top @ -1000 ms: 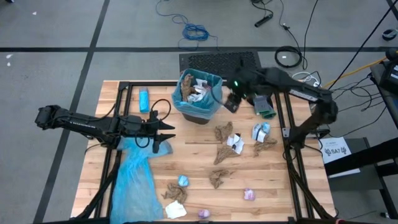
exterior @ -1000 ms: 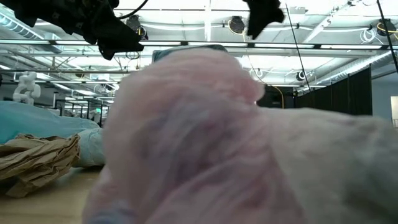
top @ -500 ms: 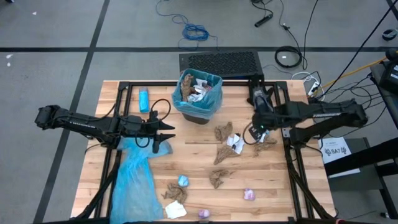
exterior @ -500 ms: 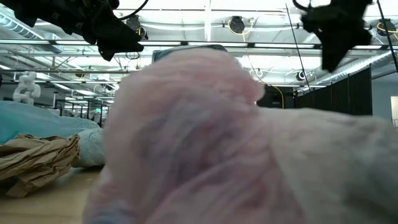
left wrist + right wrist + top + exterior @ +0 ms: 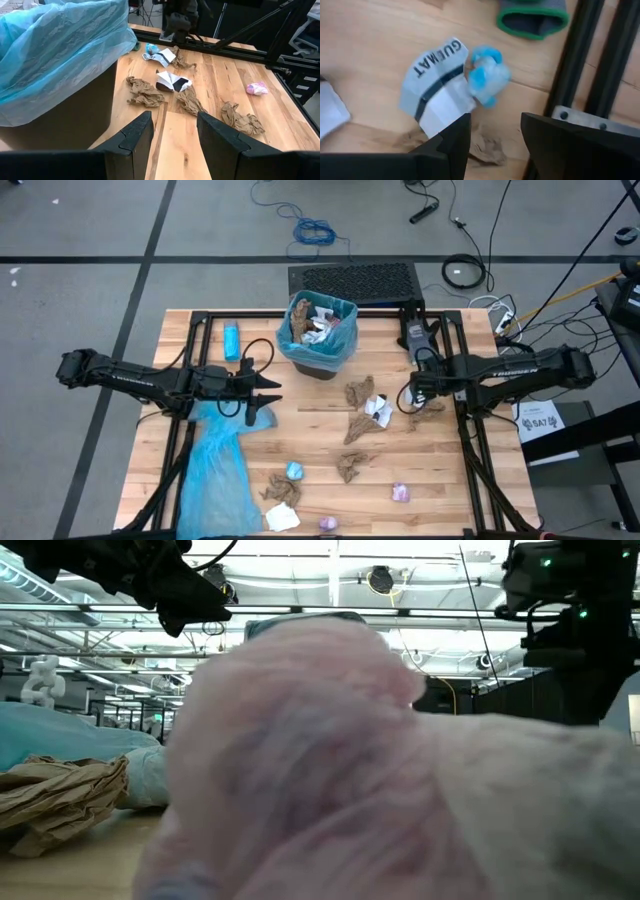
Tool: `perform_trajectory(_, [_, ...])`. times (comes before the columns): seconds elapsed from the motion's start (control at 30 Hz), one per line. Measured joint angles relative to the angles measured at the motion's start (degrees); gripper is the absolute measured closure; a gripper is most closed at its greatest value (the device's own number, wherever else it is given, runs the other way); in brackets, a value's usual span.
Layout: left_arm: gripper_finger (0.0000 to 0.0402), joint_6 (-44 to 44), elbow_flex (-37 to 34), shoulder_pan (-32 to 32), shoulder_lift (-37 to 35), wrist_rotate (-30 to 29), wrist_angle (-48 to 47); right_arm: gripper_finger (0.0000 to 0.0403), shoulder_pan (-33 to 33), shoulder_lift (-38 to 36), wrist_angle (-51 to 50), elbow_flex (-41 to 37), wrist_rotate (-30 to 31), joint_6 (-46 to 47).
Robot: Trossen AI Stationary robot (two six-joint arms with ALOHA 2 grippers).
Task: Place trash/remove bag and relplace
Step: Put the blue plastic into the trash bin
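Surface: wooden table (image 5: 320, 430) in a black frame, on grey floor with loose cables at the high view's top edge.
Bin: lined with a blue bag, bin (image 5: 318, 335) stands at upper centre of the high view, already holding scraps; I read its central spot as reachable by both arms.
Trash, right cluster: white printed wrapper (image 5: 437, 90) with a light-blue wad (image 5: 487, 77) touching it, brown paper beneath. Wrapper's long axis runs diagonally, from the right wrist view's upper middle toward its lower left.
Trash, centre: brown wads (image 5: 358, 415) lie right of centre in the high view; more scraps sit along the lower edge, pink bits (image 5: 400, 493) included.
Right gripper: right gripper (image 5: 418, 390) hangs over the right cluster, fingers parted and holding nothing, straddling the wrapper's edge in its own view. I judge this a line-up for a pick.
Left gripper: left gripper (image 5: 262, 392) waits at centre-left of the high view, fingers spread and empty, pointing toward the scraps.
Spare bag: loose blue bag (image 5: 215, 470) lies at lower left, likely the replacement liner.
Low view: blocked by a pink wad (image 5: 330, 770) close to the lens.
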Motion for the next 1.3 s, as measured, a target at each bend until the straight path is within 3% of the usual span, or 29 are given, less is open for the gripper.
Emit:
perform_trajectory(0.47, [0.0245,-1.18,0.0,0.01,0.0,0.0,-0.25,0.0238,-19.95,-0.02,9.69,-3.53,-6.36,-13.57])
perform_trajectory(0.87, [0.0245,-1.25,0.0,0.0,0.0,-0.01,-0.19,0.0241,-28.36,0.04,24.9,-14.88,-10.82,-17.78])
perform_trajectory(0.97, [0.0245,-1.29,0.0,0.0,0.01,-0.01,-0.2,0.027,-28.54,0.15,27.79,-17.06,-10.83,-18.78])
perform_trajectory(1.13, [0.0245,-1.31,0.0,0.0,0.0,-0.01,-0.1,0.0377,-26.26,0.19,27.21,-16.22,-11.52,-19.77])
perform_trajectory(1.3, [0.0245,-1.33,0.0,0.01,0.0,-0.01,-0.08,0.0383,-23.02,0.51,21.4,-10.87,-13.36,-19.57])
